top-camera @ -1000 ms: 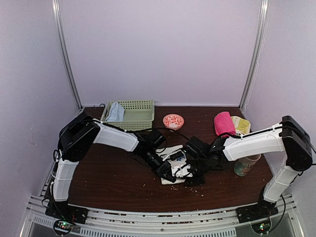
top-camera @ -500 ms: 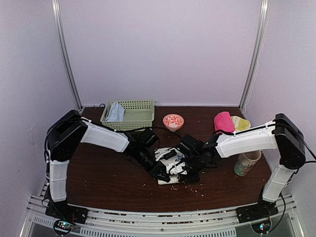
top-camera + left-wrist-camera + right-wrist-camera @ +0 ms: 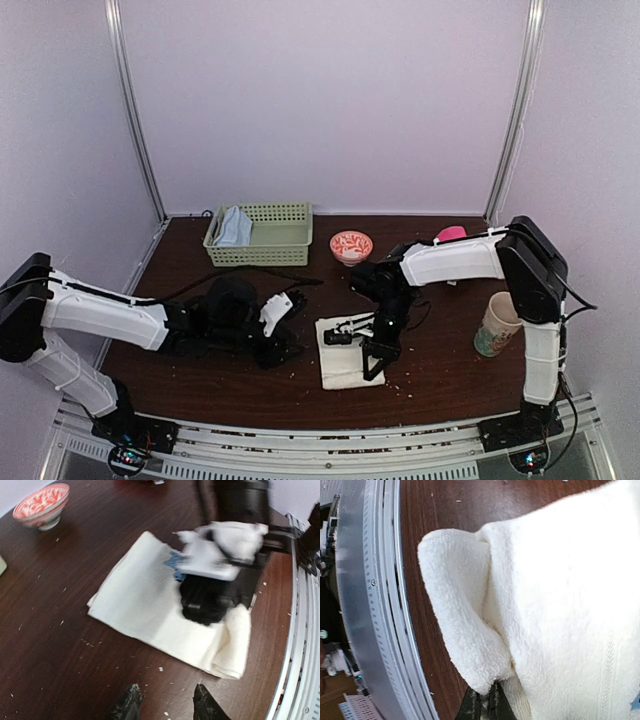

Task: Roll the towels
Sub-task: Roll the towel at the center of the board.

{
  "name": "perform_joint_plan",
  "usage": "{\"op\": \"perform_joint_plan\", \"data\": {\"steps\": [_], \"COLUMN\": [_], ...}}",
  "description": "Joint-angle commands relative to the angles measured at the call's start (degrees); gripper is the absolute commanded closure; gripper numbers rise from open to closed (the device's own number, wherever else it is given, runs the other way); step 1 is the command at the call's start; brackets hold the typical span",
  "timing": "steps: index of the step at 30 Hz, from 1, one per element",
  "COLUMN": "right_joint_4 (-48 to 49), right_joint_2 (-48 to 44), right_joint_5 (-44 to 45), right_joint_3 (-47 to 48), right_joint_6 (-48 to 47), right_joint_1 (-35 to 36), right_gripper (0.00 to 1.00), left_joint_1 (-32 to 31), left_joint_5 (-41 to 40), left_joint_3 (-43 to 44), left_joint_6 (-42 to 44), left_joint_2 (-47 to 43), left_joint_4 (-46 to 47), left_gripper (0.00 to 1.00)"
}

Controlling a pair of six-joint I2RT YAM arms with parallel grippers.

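A cream towel (image 3: 340, 368) lies flat on the brown table, its near end folded over into a small roll. It also shows in the left wrist view (image 3: 145, 600) and fills the right wrist view (image 3: 560, 605). My right gripper (image 3: 368, 362) points down on the towel's near right part, and its fingers (image 3: 479, 706) are shut on the folded edge. My left gripper (image 3: 283, 348) is open and empty just left of the towel, above bare table; its fingertips (image 3: 129, 705) show at the bottom of the left wrist view.
A green basket (image 3: 285, 238) holding a blue towel (image 3: 234, 228) stands at the back left. A red-and-white bowl (image 3: 351, 245) is behind the towel. A pink rolled towel (image 3: 452, 234) and a paper cup (image 3: 497, 325) are at the right. The metal rail (image 3: 375, 605) runs along the near edge.
My left arm has pulled back to the left, off the towel, and is now open. My right gripper has stayed about where it was and turned down onto the towel's near fold.
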Motion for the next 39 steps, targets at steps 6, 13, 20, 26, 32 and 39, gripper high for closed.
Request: {"op": "perform_joint_plan", "data": {"steps": [6, 13, 20, 26, 32, 39], "right_joint_4": [-17.9, -18.0, -18.0, -18.1, -18.2, -18.1], "right_joint_2": [15.8, 18.2, 18.2, 17.8, 13.1, 0.6], "right_joint_5": [-11.1, -11.1, -11.4, -11.8, -12.4, -9.8], "right_joint_3": [13.0, 15.1, 14.8, 15.0, 16.1, 20.5], "right_joint_6": [-2.2, -1.2, -1.5, -1.5, -1.9, -0.3], "right_joint_1": [-8.1, -9.2, -9.3, -9.2, -10.0, -17.2], "right_gripper": [1.0, 1.0, 1.0, 1.0, 0.93, 0.72], "left_joint_1": [-13.9, -17.6, -17.6, -17.7, -17.6, -17.1], "left_joint_5": [-12.6, -17.2, -24.0, -25.6, -18.1, -8.0], "left_joint_3": [7.9, 18.7, 20.9, 20.5, 22.1, 30.4], "left_joint_6": [19.7, 27.3, 31.3, 32.4, 29.6, 27.3], "left_joint_2": [6.5, 19.2, 27.2, 29.3, 27.7, 29.5], "left_joint_4": [2.0, -3.6, -3.6, -2.4, -8.2, -24.6], "left_gripper": [0.6, 0.6, 0.61, 0.7, 0.91, 0.97]}}
